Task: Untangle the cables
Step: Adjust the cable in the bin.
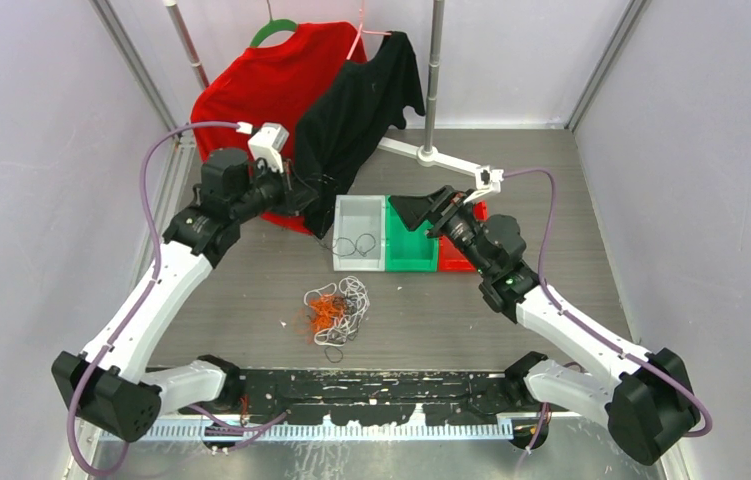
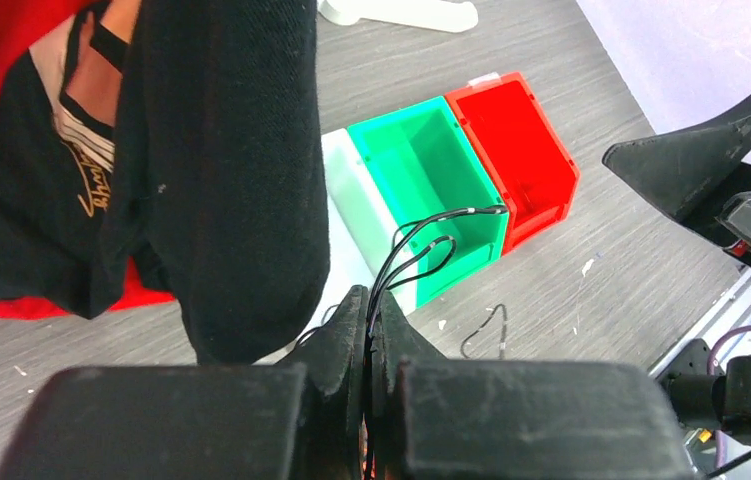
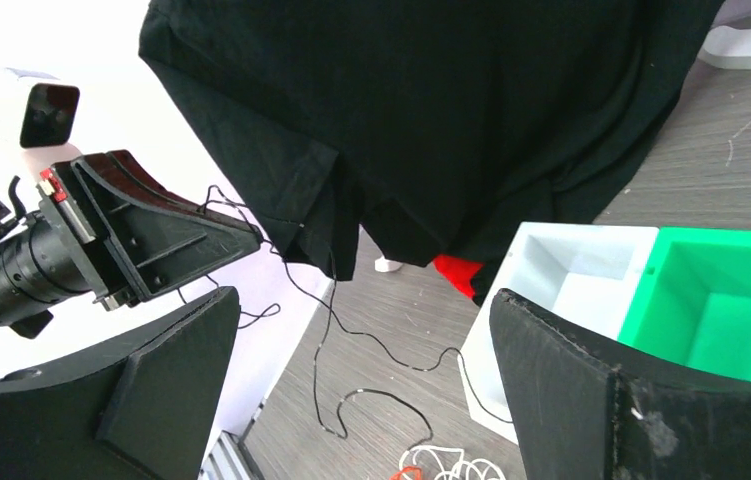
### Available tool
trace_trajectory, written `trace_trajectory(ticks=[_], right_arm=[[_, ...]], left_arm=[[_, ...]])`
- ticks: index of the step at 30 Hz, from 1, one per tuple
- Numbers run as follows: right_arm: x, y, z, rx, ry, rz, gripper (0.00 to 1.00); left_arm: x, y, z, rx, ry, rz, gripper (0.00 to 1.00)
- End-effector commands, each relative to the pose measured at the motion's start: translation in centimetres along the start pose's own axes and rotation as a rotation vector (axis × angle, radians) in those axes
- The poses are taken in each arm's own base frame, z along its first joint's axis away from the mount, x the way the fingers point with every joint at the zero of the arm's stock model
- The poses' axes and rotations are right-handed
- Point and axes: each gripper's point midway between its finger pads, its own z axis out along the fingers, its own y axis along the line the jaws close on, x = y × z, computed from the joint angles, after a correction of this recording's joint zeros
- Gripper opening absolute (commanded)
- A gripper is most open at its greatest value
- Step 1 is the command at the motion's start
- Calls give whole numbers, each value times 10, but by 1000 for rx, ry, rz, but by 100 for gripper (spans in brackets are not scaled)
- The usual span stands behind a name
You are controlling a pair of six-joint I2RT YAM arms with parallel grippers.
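Observation:
My left gripper is shut on a thin black cable and holds it up left of the white bin; in the left wrist view the cable loops out from between the closed jaws. The cable hangs clear of the table in the right wrist view. A tangle of orange and white cables lies on the table in front of the bins, with its edge in the right wrist view. Black cable loops hang above the white bin. My right gripper is open and empty above the green bin; its jaws stand wide apart.
A red bin stands right of the green one. A red shirt and a black shirt hang on a rack at the back, the black one close beside my left gripper. A white stand arm lies behind the bins. A short black cable piece lies on the table.

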Motion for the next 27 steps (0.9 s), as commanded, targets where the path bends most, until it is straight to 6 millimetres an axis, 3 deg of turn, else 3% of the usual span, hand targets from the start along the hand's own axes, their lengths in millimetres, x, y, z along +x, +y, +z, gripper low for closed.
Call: trace_trajectory(ticks=[1, 8, 12, 18, 27], right_arm=[[-22, 16, 3, -22, -48, -42, 99], [-7, 0, 3, 37, 10, -38, 95], [-1, -9, 3, 68, 22, -32, 92], [9, -22, 6, 113, 61, -33, 87], [24, -37, 13, 165, 110, -17, 81]], left_arm=[[-7, -21, 8, 67, -16, 12, 0], [-10, -45, 32, 87, -16, 88, 0], [-10, -27, 53, -8, -10, 163, 0], [-24, 11, 62, -194, -58, 312, 0], [-56, 7, 53, -197, -163, 404, 0]])
